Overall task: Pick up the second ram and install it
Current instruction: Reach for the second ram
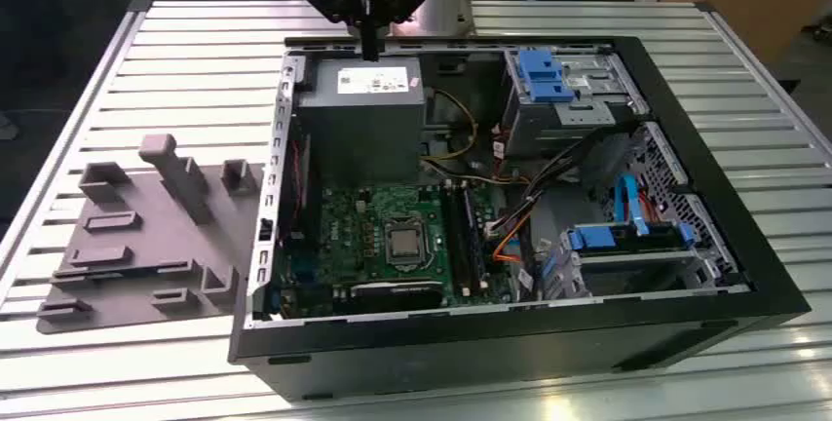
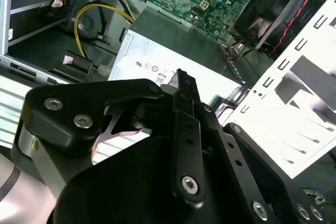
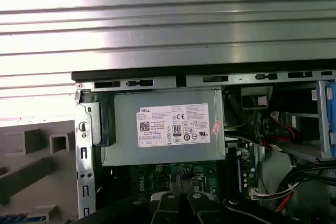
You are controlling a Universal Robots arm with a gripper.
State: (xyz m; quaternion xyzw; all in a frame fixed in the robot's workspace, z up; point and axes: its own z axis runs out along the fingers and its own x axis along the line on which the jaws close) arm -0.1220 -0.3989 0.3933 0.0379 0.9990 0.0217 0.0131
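Our black gripper [image 1: 372,51] hovers over the grey metal power supply [image 1: 358,114], fingers [image 1: 370,31] pressed together; descending here, we risk striking it.

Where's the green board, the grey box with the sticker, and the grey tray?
green board [image 1: 345,226]: exterior view, a bare green patch.
grey box [image 3: 123,129]: first wrist view, bare metal of its lid.
grey tray [image 1: 146,244]: exterior view, its flat base.

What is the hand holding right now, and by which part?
Nothing, by no part; the shut hand is empty.
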